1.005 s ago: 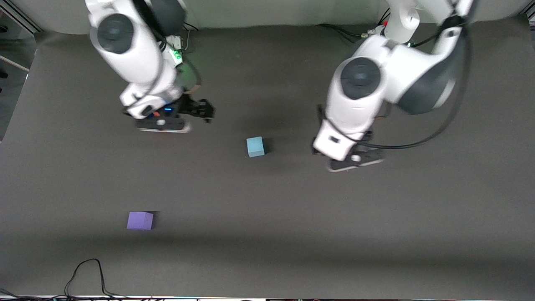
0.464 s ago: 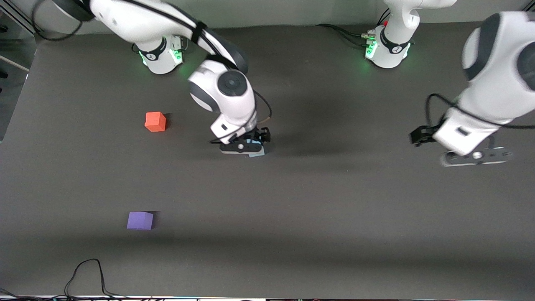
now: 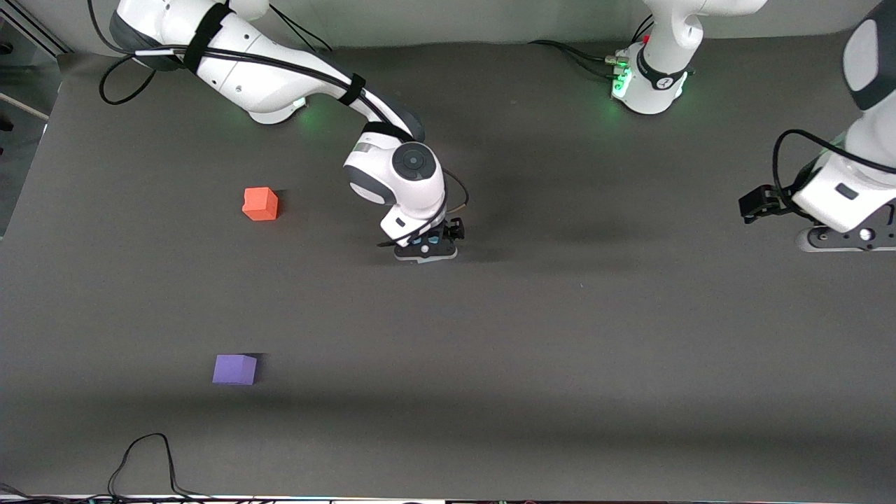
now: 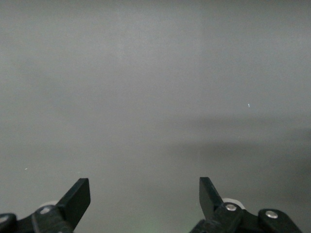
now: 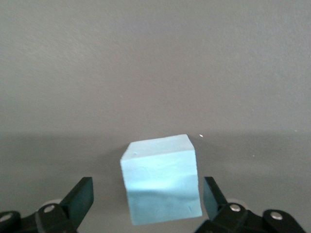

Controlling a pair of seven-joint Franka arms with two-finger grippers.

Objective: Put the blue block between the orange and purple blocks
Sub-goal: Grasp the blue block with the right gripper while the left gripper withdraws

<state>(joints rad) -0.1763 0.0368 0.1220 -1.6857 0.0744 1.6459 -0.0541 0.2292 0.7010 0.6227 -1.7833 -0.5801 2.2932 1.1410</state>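
The blue block [image 5: 163,182] sits on the grey table just below the open fingers [image 5: 80,196] of my right gripper [image 5: 146,194]. In the front view my right gripper [image 3: 427,250] is low over the middle of the table and hides most of the block. The orange block [image 3: 260,204] lies toward the right arm's end. The purple block [image 3: 234,369] lies nearer the front camera than the orange one. My left gripper [image 3: 843,241] is open and empty above bare table [image 4: 145,194] at the left arm's end.
A black cable [image 3: 147,455] loops at the table's edge nearest the front camera. The left arm's base [image 3: 647,77] stands at the edge farthest from the front camera.
My right arm has swung from over the orange block to the blue block and come down to just above it. My left arm has pulled away toward its end of the table.
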